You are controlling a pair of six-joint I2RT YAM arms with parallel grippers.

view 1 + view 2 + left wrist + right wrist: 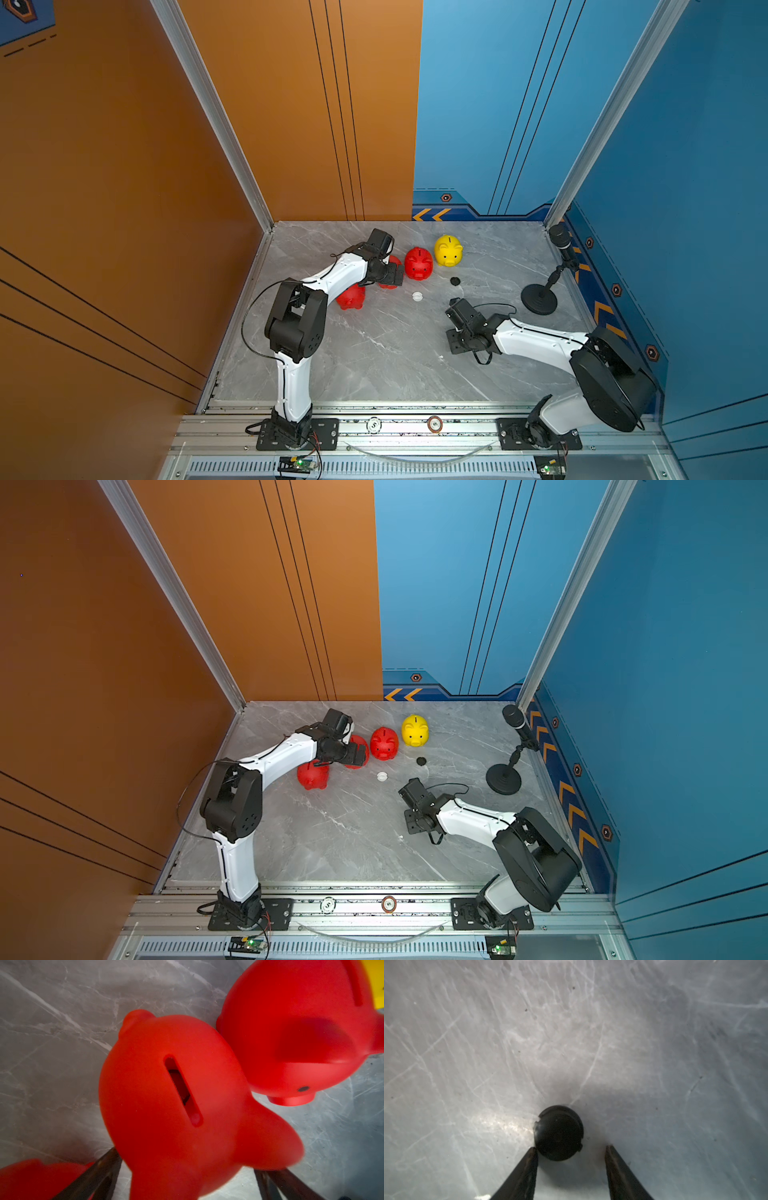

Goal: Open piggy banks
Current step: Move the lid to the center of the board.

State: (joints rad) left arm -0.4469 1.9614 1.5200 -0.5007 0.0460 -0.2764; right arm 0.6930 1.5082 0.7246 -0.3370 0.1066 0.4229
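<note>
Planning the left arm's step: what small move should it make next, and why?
Probably keep the left tool open and move it away from the red piggy bank under it: its open fingers stand on either side of the upright bank, and nothing is gripped.

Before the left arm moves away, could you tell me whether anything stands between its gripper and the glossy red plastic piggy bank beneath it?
Nothing visible does: the left gripper is open, its fingers flanking that glossy red plastic piggy bank. A second red piggy bank sits beside it, outside the fingers.
</note>
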